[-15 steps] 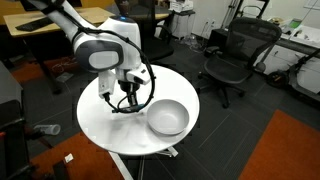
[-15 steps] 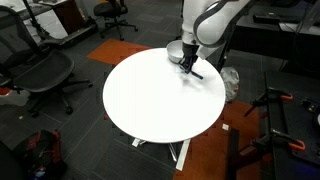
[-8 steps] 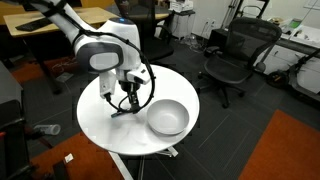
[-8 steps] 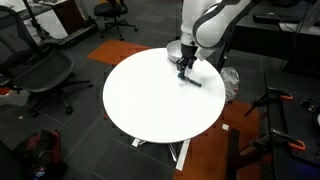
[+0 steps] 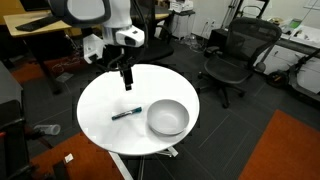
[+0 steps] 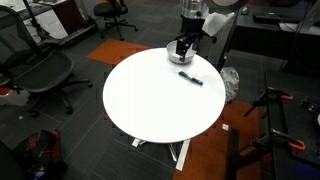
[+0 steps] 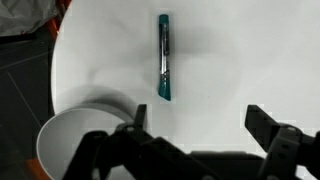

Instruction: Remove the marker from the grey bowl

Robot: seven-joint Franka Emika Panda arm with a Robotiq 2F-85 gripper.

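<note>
The marker (image 5: 126,113) (image 6: 190,78) (image 7: 164,57), a thin dark stick with a teal section, lies flat on the round white table (image 5: 105,125), just outside the grey bowl (image 5: 167,118) (image 7: 70,140). In an exterior view the bowl (image 6: 177,53) is partly hidden behind the gripper. My gripper (image 5: 125,78) (image 6: 181,46) (image 7: 198,122) hangs open well above the table, over the marker, with nothing between its fingers. The bowl looks empty.
Office chairs (image 5: 232,55) (image 6: 40,70) stand around the table, with desks behind. A red carpet patch (image 5: 290,150) lies on the floor. The table edge (image 7: 56,70) runs close to the bowl in the wrist view.
The gripper opened and let the marker go onto the table beside the bowl, then rose well clear of it.
</note>
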